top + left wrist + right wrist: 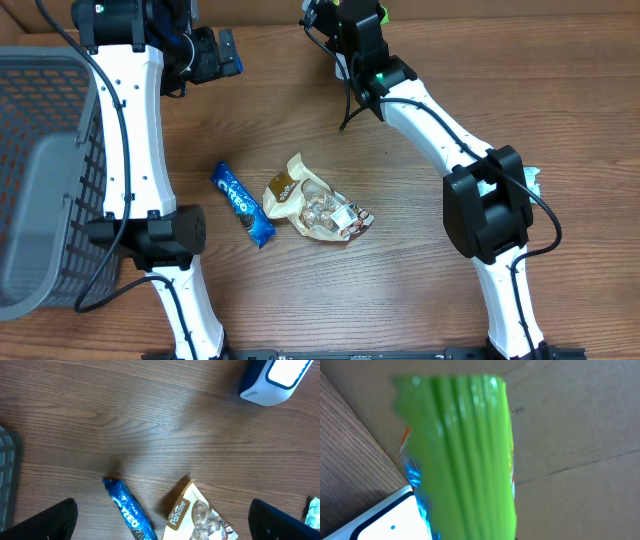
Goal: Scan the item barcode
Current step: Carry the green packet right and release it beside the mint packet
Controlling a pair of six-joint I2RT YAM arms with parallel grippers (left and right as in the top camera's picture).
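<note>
A blue Oreo pack [242, 205] lies slantwise on the wooden table [400, 295]. Just to its right is a tan snack bag [318, 208] with a clear window. A grey mesh basket [50, 110] stands well to its left, and a small teal packet [531, 180] shows far to its right.

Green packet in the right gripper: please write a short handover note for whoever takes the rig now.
Grippers: right gripper shut on the green packet, beside the scanner; left gripper open, empty, above the table.
Oreo pack and snack bag lie mid-table.
Done: packet picked up.
Left: present its barcode to the scanner; whether it has read cannot be seen.
</note>
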